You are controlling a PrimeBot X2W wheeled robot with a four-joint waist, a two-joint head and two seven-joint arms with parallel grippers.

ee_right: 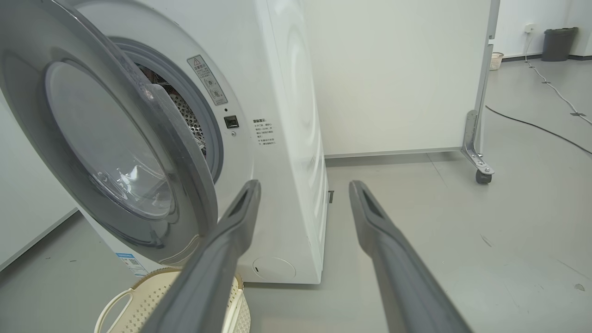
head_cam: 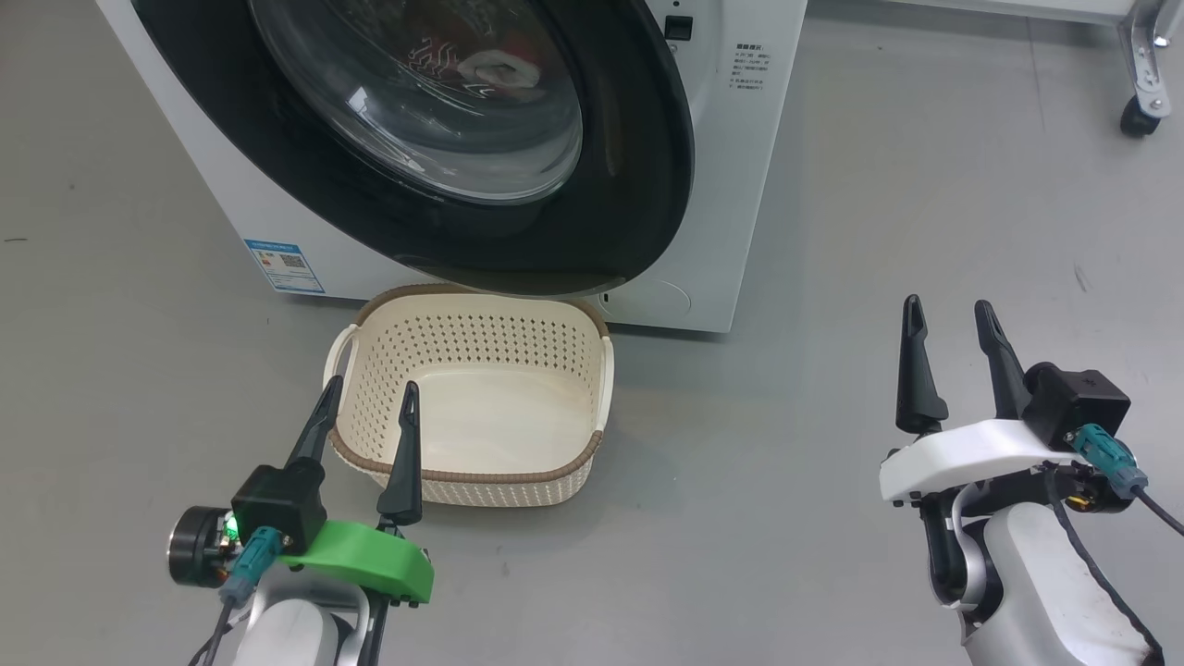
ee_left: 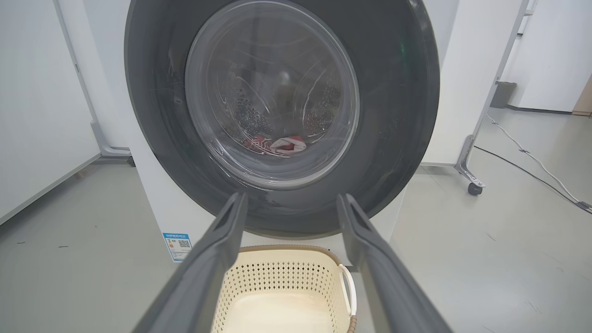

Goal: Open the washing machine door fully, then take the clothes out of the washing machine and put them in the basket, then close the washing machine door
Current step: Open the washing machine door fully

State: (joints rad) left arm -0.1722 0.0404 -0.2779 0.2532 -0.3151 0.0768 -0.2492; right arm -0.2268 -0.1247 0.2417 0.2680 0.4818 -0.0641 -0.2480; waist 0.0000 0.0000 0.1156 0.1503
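**door ajar, clothes in the drum, both sets of fingers open**

washing machine door (head_cam: 592,231) stood partly swung out from the washing machine (head_cam: 731,185), hinged on the robot's left. right wrist view showed a gap at the latch side, with perforated drum wall visible behind it. the door's lower rim overhung the far edge of the basket (head_cam: 481,481).

clothes (head_cam: 490,65): red with white trim, lying low in the drum. they were seen through the door glass in the head and left wrist views.

the basket sat on the grey floor (head_cam: 832,277) directly in front of the machine, under the door. it was just right of the blue label (head_cam: 285,266) on the machine's lower front. it had a handle at each side, and the bare cream bottom was showing.

left gripper (head_cam: 370,384): fingers spread wide, gripping nothing, pointed toward the door. in the head view the tips overlapped the basket's near-left corner. they were probably hovering above the rim rather than touching, but the angle was poor.

right gripper (head_cam: 948,305): fingers spread wide, gripping nothing, over the floor. it was well to the right of the basket and apart from the machine.

background: a white partition (ee_right: 393,74) on a frame with a caster (head_cam: 1140,118) stood to the right of the machine.
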